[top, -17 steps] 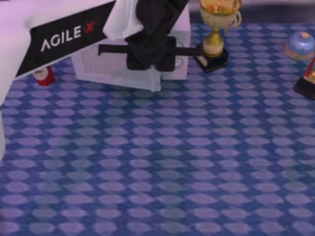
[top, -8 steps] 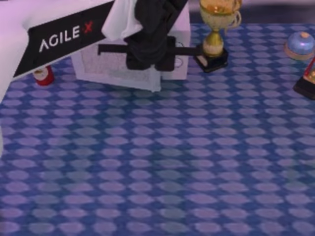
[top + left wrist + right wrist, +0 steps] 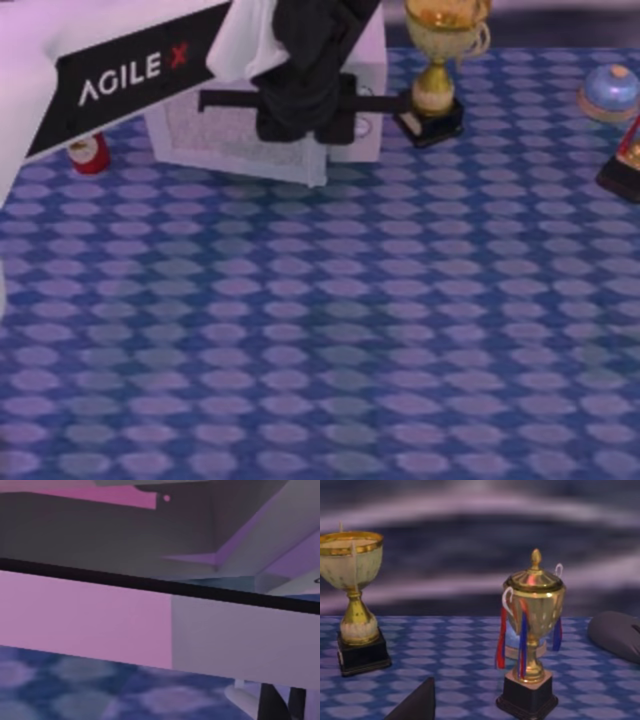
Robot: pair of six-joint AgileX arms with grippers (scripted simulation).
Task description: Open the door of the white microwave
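Microwave (image 3: 368, 60) sits at the counter's (image 3: 330, 340) far edge, left of centre, its door (image 3: 235, 140) swung slightly ajar. Left gripper (image 3: 300, 100) hangs over the door's front; whether its fingers are clenched cannot be told. A gold trophy (image 3: 437, 60) stands just right of the microwave. Right gripper is out of view.

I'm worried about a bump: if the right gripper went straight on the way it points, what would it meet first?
Probably the lidded gold trophy cup with red and blue ribbons on a black base; it stands nearly straight ahead in the right wrist view, though depth is unclear.
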